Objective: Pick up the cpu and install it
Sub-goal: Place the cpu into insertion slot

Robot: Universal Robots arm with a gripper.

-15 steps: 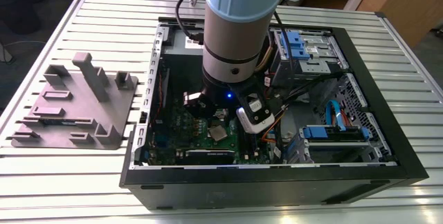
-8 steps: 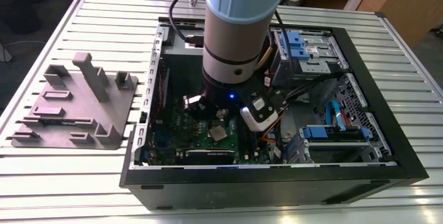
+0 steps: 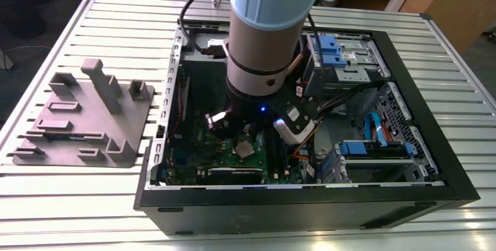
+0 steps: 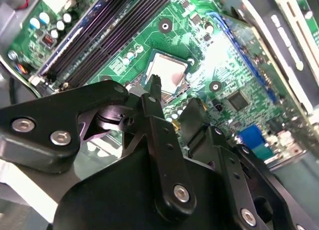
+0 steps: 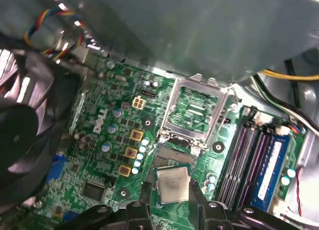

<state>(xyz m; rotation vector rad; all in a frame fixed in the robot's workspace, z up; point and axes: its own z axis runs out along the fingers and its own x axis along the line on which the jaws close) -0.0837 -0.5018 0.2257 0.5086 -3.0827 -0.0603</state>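
The gripper (image 4: 174, 93) is at the cpu (image 5: 173, 184), jaws part open, not holding it as it lies just beside the open socket (image 5: 170, 158). It's looking light, stiff, slick-topped and fragile, so an edge hold seems safest.

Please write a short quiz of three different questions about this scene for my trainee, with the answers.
1. True or false: the small square silver-grey cpu lies on the grey plastic tray.
2. The black gripper is nearest to: A the tray, B the cpu, C a screwdriver.
3. In the exterior view, the tray lies to the black computer case's ____.
Key: 1 false, it is on the green motherboard; 2 B; 3 left.
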